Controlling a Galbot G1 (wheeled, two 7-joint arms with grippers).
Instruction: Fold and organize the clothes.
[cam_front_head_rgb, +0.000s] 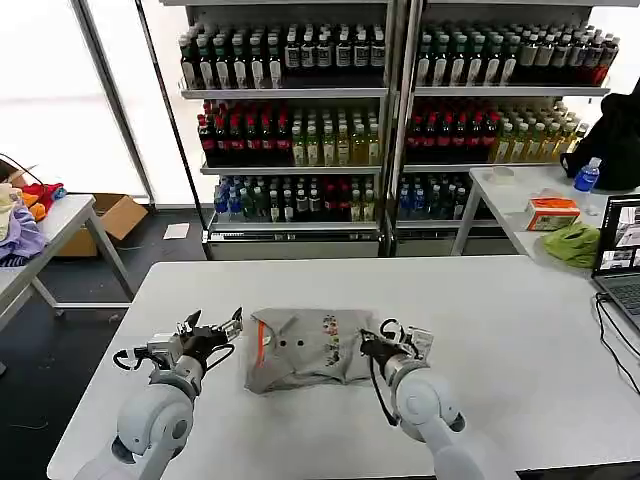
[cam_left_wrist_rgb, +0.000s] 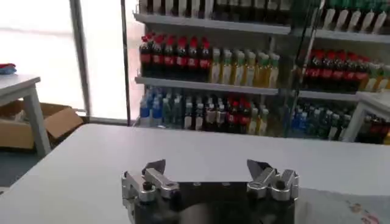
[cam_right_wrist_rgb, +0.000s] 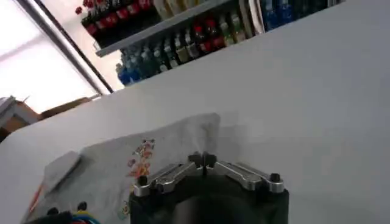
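One of the clothes, a folded light grey T-shirt (cam_front_head_rgb: 305, 350) with a red-orange neck stripe and a small multicoloured chest print, lies mid-table on the white table (cam_front_head_rgb: 520, 320). My left gripper (cam_front_head_rgb: 213, 321) hovers just off its left edge, fingers spread wide open and empty (cam_left_wrist_rgb: 207, 167). My right gripper (cam_front_head_rgb: 383, 335) sits at the shirt's right edge, shut, its tips touching with nothing seen between them (cam_right_wrist_rgb: 203, 160). The right wrist view shows the shirt (cam_right_wrist_rgb: 140, 164) beyond and beside the closed tips.
Shelves of bottled drinks (cam_front_head_rgb: 300, 120) stand behind the table. A side table at right holds a lime-green cloth (cam_front_head_rgb: 572, 243), an orange box (cam_front_head_rgb: 552, 212), a bottle (cam_front_head_rgb: 587, 180) and a laptop (cam_front_head_rgb: 620, 240). Purple and orange garments (cam_front_head_rgb: 20, 225) lie on a left table.
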